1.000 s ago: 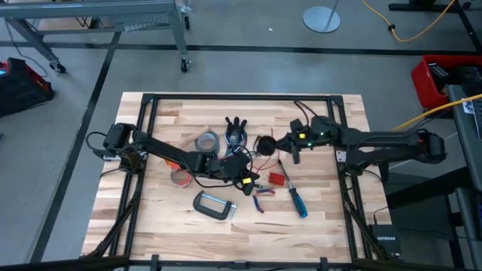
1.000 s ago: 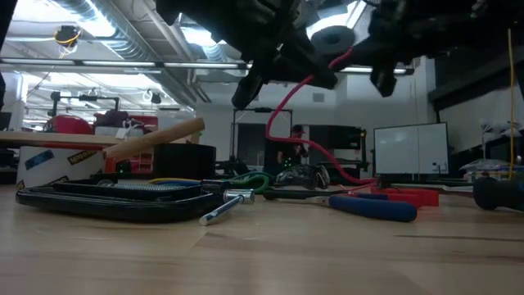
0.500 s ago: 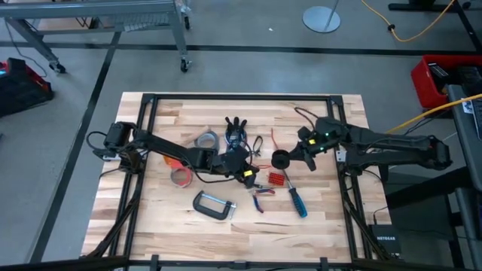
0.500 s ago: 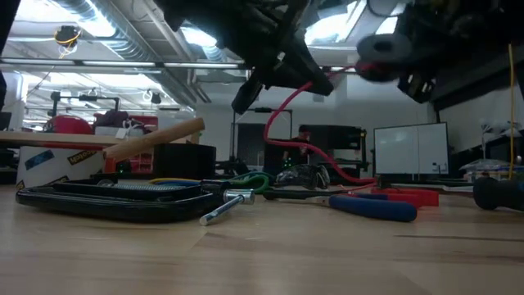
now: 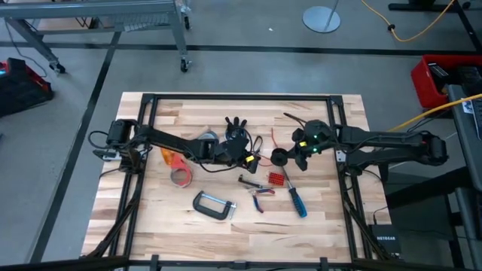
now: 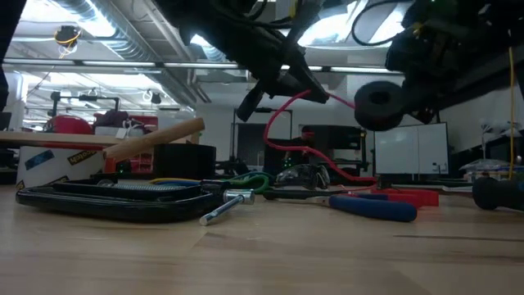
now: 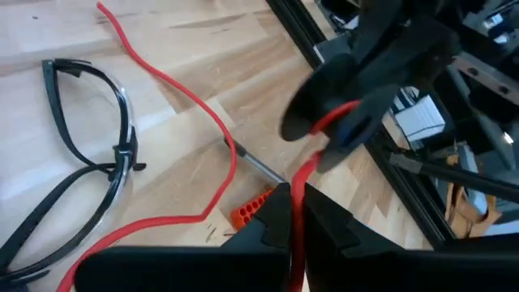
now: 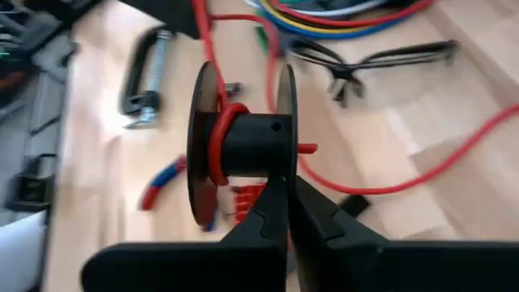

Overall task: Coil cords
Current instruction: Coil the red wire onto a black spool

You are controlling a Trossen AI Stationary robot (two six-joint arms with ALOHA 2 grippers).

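Observation:
A red cord [image 7: 212, 122] runs from the table up to a black spool [image 8: 243, 146], where about one turn of it is wound on the core. My right gripper [image 8: 288, 212] is shut on the spool, above the table's middle right [image 5: 290, 156]. My left gripper [image 7: 293, 221] is shut on the red cord just left of the spool [image 5: 254, 159]. More coloured cords [image 8: 340, 12] lie in a bundle on the wood past the glasses. My left gripper pinches the red cord [image 7: 297, 191] between its two fingers, a short way from the spool. The fingers slant down toward the table's right and lie roughly along the cord. A short stretch runs up to the spool; the rest trails slack onto the table. My right gripper pinches the rim of one spool flange [image 8: 282, 174] between its two fingers. The fingers slant down from the table's right. The spool [image 6: 378, 105] is lifted clear of the table with its axis roughly level.
Safety glasses [image 7: 89, 154] lie by the cord. A C-clamp [image 5: 215, 205], blue-handled screwdriver [image 5: 299, 202], pliers [image 5: 262, 194] and an orange bit holder [image 5: 279, 179] lie nearer the front. A grey tape roll [image 5: 205, 139] and an orange-red roll [image 5: 181, 177] sit to the left.
My right gripper has tipped downward and sunk, carrying the spool lower and a little toward the table's right and near edge. My left gripper has swung toward the far edge with the red cord still in its fingers, and has rolled somewhat.

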